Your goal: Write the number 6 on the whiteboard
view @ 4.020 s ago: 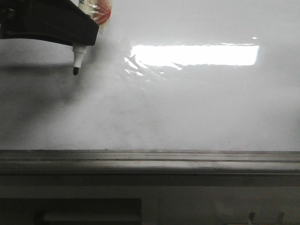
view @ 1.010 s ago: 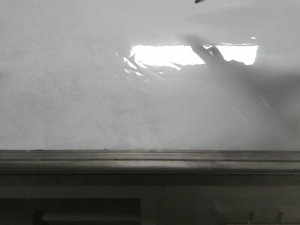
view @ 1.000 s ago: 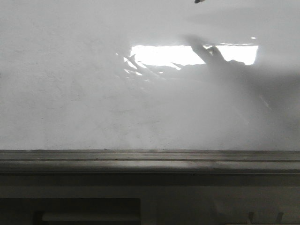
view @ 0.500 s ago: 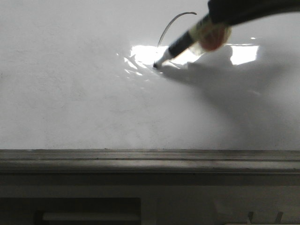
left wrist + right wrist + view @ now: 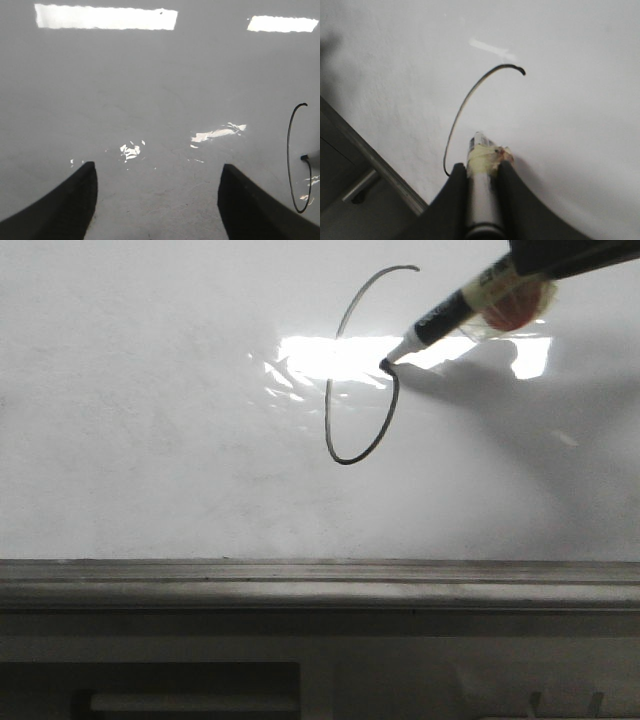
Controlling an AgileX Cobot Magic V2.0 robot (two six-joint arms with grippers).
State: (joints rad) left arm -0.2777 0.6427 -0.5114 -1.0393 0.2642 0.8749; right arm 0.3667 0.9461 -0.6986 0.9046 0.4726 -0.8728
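In half a second my right hand (image 5: pixel 482 172), clamped on the marker (image 5: pixel 455 312), has swept the number 6 (image 5: pixel 360 370) down the whiteboard (image 5: pixel 150 440) and round, leaving its loop unclosed.

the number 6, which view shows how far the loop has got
The front view: the number 6 is whole there, loop not yet closed at the marker tip. Left wrist shows it at the frame edge; right wrist hides the loop behind the marker.
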